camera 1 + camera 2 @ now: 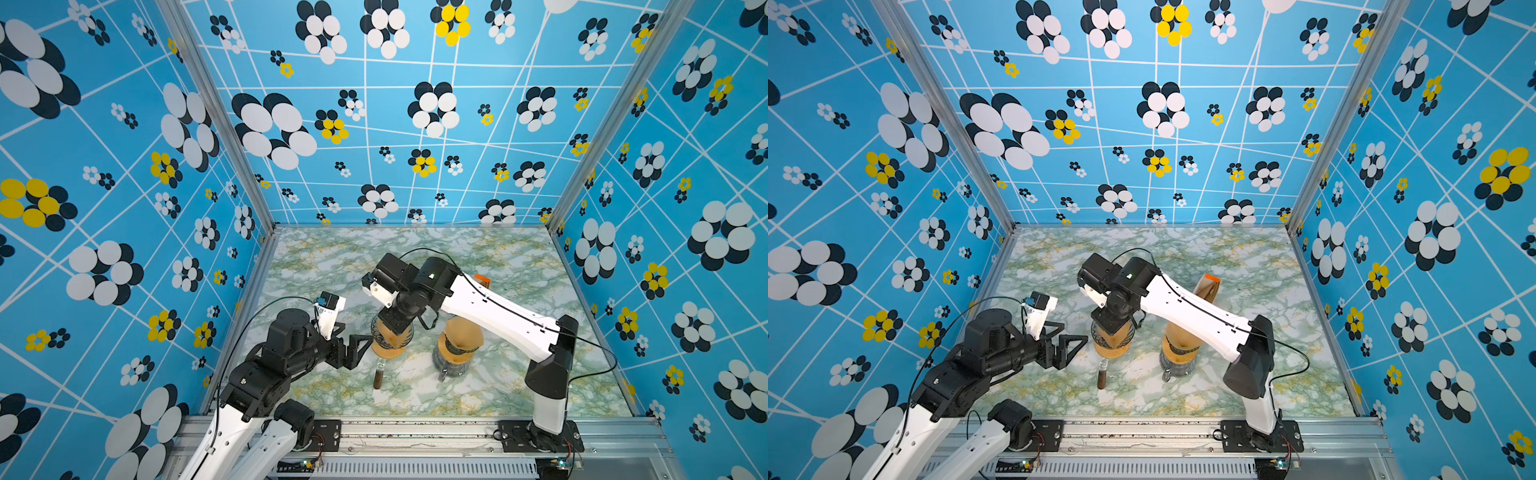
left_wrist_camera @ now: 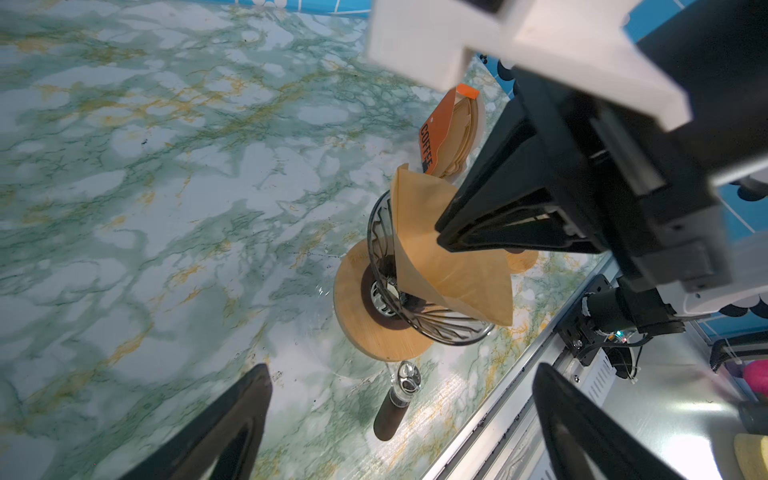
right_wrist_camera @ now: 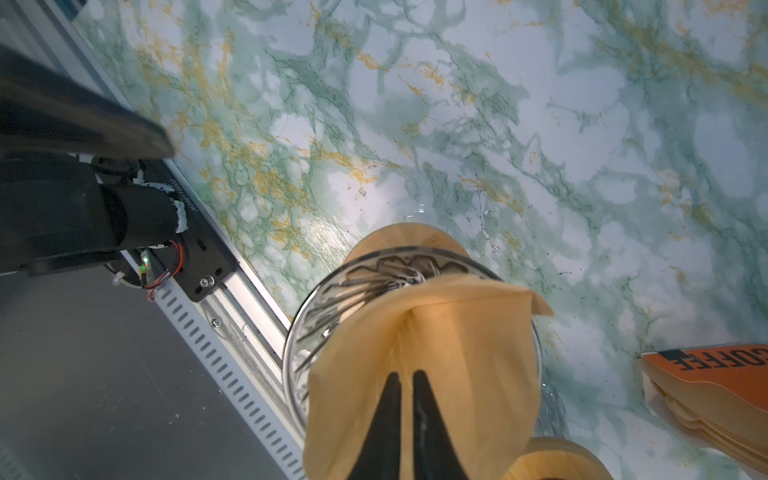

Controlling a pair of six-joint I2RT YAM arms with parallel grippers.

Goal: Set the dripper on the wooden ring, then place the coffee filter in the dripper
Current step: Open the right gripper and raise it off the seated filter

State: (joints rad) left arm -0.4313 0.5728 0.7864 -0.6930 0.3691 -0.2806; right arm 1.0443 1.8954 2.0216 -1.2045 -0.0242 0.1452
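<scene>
Now the right tool (image 3: 406, 374) is coming in from above the dripper (image 3: 332, 299). Its jaws are drawn almost together with only a thin slit showing, and they are inside the open mouth of the coffee filter (image 3: 457, 340), pinching nothing. The filter's lower part is sitting inside the dripper's glass cone while its wide edge is poking up above the rim. It is looking opened out into a cone rather than flat.

The left tool (image 1: 357, 332) is hovering just beside the dripper with its jaws spread wide. It is gripping nothing and touching nothing.

Counting up, two tools are working over the marbled surface (image 1: 332, 257) and no filter is being held. One dripper is standing on a round wooden base (image 2: 357, 316). One dark handle (image 2: 388, 415) is lying on the near side of the dripper, towards the rail. One second brewer (image 1: 457, 336), tan on top with a clear ribbed bottom, is standing just beside the dripper. One orange pack (image 2: 440, 133) reading COFFEE is sitting farther back than the dripper, with tan filters showing behind its card.
</scene>
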